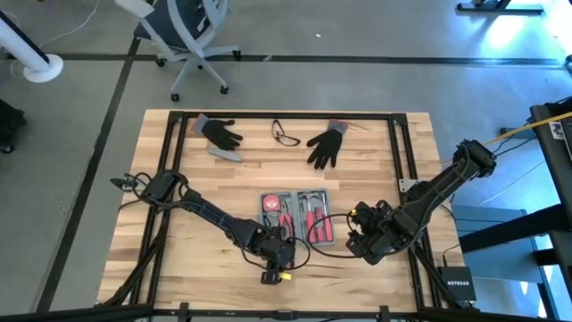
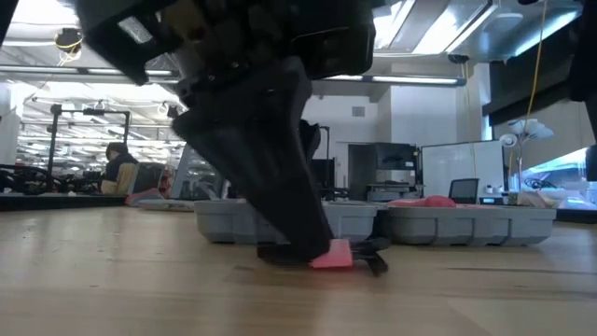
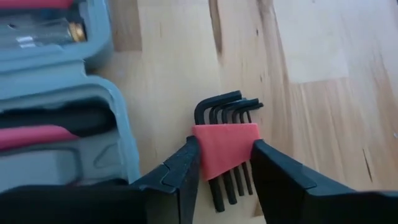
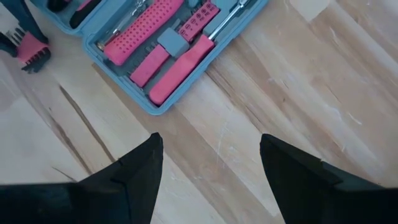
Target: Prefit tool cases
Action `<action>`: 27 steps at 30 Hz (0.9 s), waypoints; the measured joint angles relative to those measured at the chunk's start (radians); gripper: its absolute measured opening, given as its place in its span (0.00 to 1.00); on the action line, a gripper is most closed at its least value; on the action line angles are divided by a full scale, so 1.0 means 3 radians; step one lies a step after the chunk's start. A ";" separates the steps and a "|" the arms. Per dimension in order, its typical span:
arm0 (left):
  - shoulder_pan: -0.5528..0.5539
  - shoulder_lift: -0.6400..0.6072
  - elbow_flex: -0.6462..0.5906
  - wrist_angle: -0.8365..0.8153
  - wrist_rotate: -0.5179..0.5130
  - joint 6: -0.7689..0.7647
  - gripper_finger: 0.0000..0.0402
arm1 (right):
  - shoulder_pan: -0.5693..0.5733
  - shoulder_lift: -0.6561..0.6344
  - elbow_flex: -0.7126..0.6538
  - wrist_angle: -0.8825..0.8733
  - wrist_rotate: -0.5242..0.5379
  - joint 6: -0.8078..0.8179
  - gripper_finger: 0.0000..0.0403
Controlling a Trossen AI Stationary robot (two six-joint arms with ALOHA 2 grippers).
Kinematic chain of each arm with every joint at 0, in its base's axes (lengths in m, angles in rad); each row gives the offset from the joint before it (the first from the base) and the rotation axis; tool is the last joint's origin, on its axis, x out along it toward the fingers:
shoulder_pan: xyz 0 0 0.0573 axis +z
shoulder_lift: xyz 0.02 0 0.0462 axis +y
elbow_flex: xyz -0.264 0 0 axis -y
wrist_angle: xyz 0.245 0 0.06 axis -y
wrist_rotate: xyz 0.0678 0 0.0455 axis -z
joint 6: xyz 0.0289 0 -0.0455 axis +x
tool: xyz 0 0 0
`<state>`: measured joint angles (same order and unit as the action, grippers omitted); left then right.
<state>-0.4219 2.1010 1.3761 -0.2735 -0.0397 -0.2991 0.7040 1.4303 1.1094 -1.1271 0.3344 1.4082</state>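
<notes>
The tool case point(image 1: 295, 215) lies open and flat near the middle of the table, its blue-grey halves holding pink-handled tools; it also shows in the left wrist view point(image 3: 62, 93) and the right wrist view point(image 4: 155, 50). Just in front of its near edge a set of black hex keys in a red holder point(image 3: 224, 149) lies on the wood. My left gripper point(image 3: 224, 171) stands over the set, closed in on the holder. My right gripper point(image 4: 211, 162) hangs open above bare wood by the case's right near corner point(image 1: 362, 246), holding nothing. My left gripper has the red holder of the hex key set point(image 3: 205, 155) between its two fingers, one fingertip point(image 3: 186, 162) against each side edge. The fingers slant down from above and stand on either side of the row of keys. The set lies flat on the table point(image 2: 331, 254).
Two black gloves point(image 1: 221, 134) point(image 1: 326, 143), a pair of glasses point(image 1: 286, 134) and a slim grey bar point(image 1: 228, 154) lie at the table's far side. Dark frame rails point(image 1: 398, 152) run along the edges. Bare wood lies to the right of the hex keys.
</notes>
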 joint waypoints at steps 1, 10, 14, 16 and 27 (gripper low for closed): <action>0.0008 -0.0001 0.0009 0.0003 -0.0002 0.0001 0.32 | 0.0000 0.0000 -0.0001 0.0000 0.0018 0.0000 0.64; 0.0075 -0.0008 0.0026 0.0035 0.0000 -0.0026 0.28 | 0.0001 0.0000 0.0000 0.0006 0.0048 0.0000 0.64; 0.0122 -0.0032 0.0029 0.0042 0.0017 -0.0003 0.28 | 0.0001 0.0000 -0.0001 0.0006 0.0055 0.0000 0.64; 0.0158 -0.0055 0.0032 0.0073 0.0056 -0.0069 0.28 | 0.0001 0.0000 -0.0001 0.0009 0.0076 0.0000 0.64; 0.0180 -0.0282 0.0042 0.0112 0.0217 -0.0043 0.08 | 0.0001 0.0000 -0.0001 0.0008 0.0198 0.0000 0.64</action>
<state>-0.3680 2.0164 1.3887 -0.2398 0.0254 -0.3119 0.7044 1.4303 1.1091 -1.1248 0.3939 1.4082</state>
